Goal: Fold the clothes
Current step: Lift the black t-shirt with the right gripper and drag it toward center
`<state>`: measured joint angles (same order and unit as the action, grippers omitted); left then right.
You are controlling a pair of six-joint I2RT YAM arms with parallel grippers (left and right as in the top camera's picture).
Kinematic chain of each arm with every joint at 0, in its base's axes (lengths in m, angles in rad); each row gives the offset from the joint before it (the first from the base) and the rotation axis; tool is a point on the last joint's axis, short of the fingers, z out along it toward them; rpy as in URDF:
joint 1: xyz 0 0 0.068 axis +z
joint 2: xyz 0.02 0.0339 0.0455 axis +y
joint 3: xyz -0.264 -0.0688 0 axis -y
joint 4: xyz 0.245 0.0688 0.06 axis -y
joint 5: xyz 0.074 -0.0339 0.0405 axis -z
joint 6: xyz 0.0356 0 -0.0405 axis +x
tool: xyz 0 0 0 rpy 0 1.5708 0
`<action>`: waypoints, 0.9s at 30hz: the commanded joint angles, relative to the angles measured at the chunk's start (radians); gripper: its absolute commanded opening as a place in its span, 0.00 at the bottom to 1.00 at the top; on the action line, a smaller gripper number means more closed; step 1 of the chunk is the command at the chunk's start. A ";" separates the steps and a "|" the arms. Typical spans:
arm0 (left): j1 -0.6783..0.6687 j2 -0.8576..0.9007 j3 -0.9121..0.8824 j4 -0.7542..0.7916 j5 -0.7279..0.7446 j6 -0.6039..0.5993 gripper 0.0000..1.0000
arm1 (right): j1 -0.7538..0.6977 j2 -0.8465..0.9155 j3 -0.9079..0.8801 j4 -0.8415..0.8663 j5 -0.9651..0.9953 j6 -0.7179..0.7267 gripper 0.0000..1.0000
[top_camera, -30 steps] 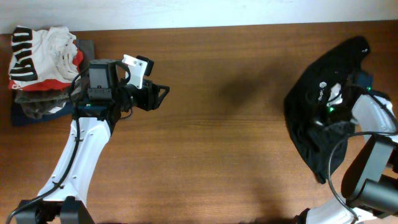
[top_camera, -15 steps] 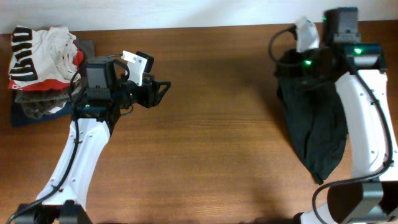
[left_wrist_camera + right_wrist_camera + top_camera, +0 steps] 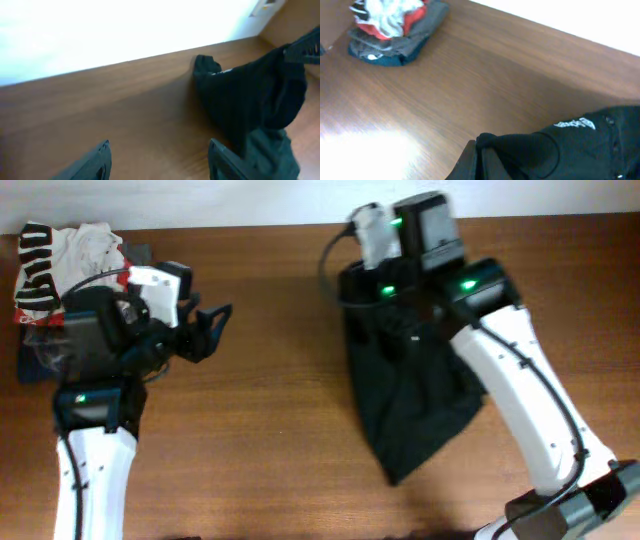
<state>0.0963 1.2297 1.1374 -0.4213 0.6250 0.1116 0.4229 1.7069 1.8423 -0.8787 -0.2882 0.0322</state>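
The black T-shirt [image 3: 410, 390] hangs in a bunch from my right gripper [image 3: 350, 280] near the table's far middle, its lower end trailing on the wood toward the front. In the right wrist view the gripper [image 3: 480, 150] is shut on a fold of the black T-shirt [image 3: 580, 150], with white chest text showing. The T-shirt also shows in the left wrist view [image 3: 250, 100]. My left gripper [image 3: 215, 325] is open and empty at the left, its fingers [image 3: 157, 160] spread above bare wood.
A stack of folded garments [image 3: 60, 290] sits at the far left corner, topped by a white garment with black-and-red print; it also shows in the right wrist view [image 3: 395, 30]. The table's back edge meets a white wall.
My right gripper has carried the black T-shirt from the far right toward the middle of the table. My left arm has shifted a little to the left.
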 commanded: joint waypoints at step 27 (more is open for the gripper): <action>0.024 -0.020 0.018 -0.154 0.052 0.017 0.55 | 0.133 0.068 0.554 0.027 0.200 -0.029 0.04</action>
<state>0.1612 1.2171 1.1416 -0.5659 0.6327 0.1120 0.5571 1.7969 2.2856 -0.8272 -0.1631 0.0624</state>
